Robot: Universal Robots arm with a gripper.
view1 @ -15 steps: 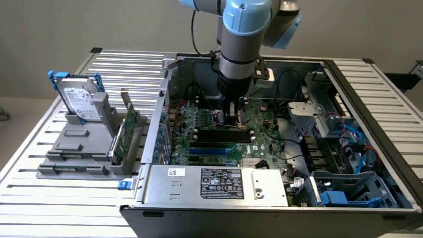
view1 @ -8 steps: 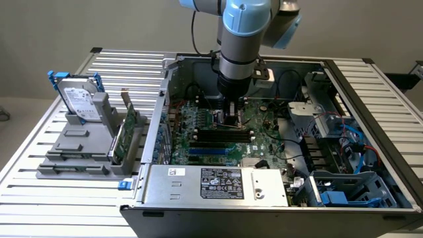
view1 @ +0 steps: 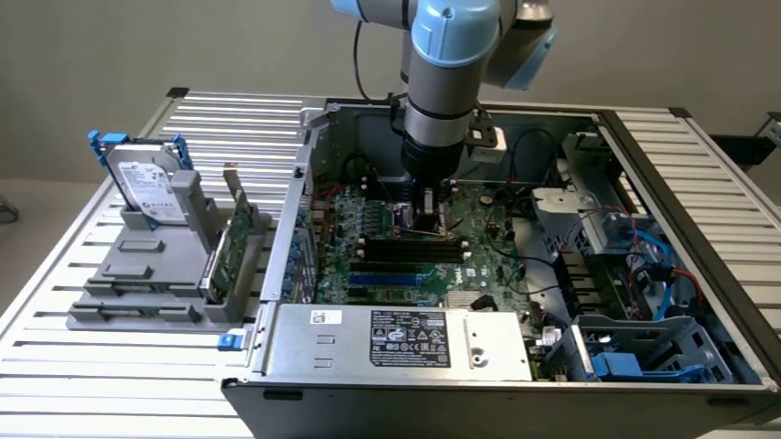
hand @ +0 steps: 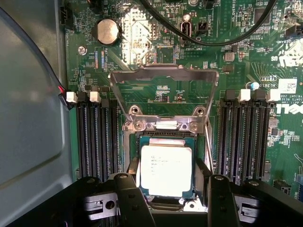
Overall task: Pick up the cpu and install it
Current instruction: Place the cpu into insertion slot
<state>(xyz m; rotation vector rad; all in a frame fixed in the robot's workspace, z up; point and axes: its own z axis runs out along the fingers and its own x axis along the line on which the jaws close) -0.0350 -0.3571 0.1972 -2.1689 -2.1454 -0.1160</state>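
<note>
The hand (hand: 170, 182) is spread, its fingers (hand: 127, 189) on either side of the cpu (hand: 165, 168), which lies flat in the motherboard socket (hand: 163, 136) between them. Just beyond, the metal load plate (hand: 163, 78) is folded open. Farther off sits a coin battery (hand: 106, 31).

Cpu (hand: 166, 169): matt silver metal lid. Socket frame (hand: 161, 72): bare shiny metal. Motherboard (hand: 85, 75): green, rough with small parts. Surface (view1: 123, 384): ribbed pale metal.
</note>
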